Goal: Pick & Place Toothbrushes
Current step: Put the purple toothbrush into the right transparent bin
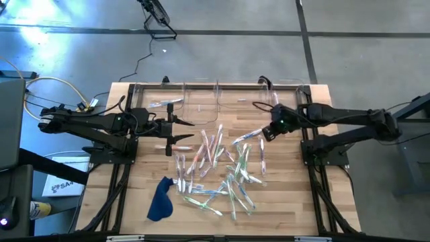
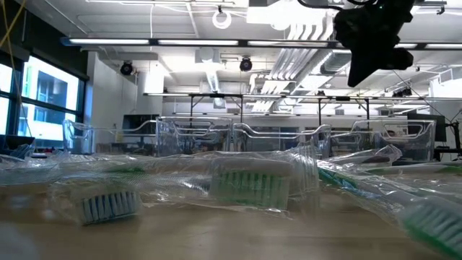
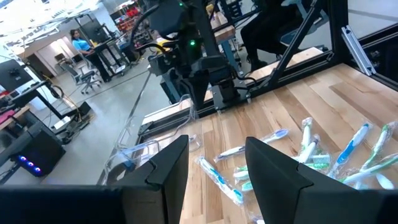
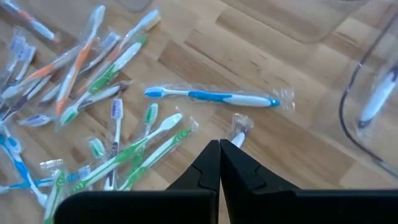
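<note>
Bright overhead ceiling lights (image 2: 216, 18) give even illumination; glare glints on the toothbrushes (image 2: 253, 184) nearest the low camera, which are blurred.

no fully readable text, labels or signs; only partly legible large letters on a white box in the high view

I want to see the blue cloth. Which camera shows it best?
The high view: the dark blue cloth lies whole and crumpled on the table, beside the toothbrushes. The low view and both wrist views do not show it.
</note>
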Motion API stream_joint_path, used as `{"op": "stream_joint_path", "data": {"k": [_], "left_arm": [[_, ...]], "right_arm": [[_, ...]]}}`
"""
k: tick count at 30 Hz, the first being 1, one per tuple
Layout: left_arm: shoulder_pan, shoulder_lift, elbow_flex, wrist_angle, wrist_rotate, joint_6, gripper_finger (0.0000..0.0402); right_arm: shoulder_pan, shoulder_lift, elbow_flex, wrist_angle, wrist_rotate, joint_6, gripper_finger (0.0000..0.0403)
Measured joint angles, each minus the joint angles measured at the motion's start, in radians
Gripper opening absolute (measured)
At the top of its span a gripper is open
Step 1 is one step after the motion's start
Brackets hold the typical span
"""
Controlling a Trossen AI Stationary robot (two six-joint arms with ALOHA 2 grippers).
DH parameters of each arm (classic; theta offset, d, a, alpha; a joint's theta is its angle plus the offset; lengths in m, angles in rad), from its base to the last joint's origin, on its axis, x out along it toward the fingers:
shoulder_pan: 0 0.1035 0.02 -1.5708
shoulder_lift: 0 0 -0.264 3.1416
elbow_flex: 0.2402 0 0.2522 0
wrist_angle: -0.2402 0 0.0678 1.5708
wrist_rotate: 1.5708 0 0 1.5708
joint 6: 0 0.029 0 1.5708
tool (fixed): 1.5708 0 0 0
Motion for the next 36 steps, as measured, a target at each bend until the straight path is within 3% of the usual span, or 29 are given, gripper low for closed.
{"op": "stream_joint_path", "data": {"k": [17, 31, 36], "left_arm": [[0.0, 0.0, 0.0, 0.0, 0.0, -0.023, 0.0154], [0.0, 0.0, 0.0, -0.001, 0.0, -0.023, 0.0154], [0.0, 0.0, 0.0, -0.001, 0.0, -0.023, 0.0154]], "right_arm": [[0.17, 0.063, 0.0, -0.102, 0.031, 0.321, 0.0002], [0.27, 0.215, 0.0, -0.105, 0.018, 0.35, 0.0003], [0.281, 0.27, 0.0, -0.105, -0.008, 0.351, 0.0033]]}}
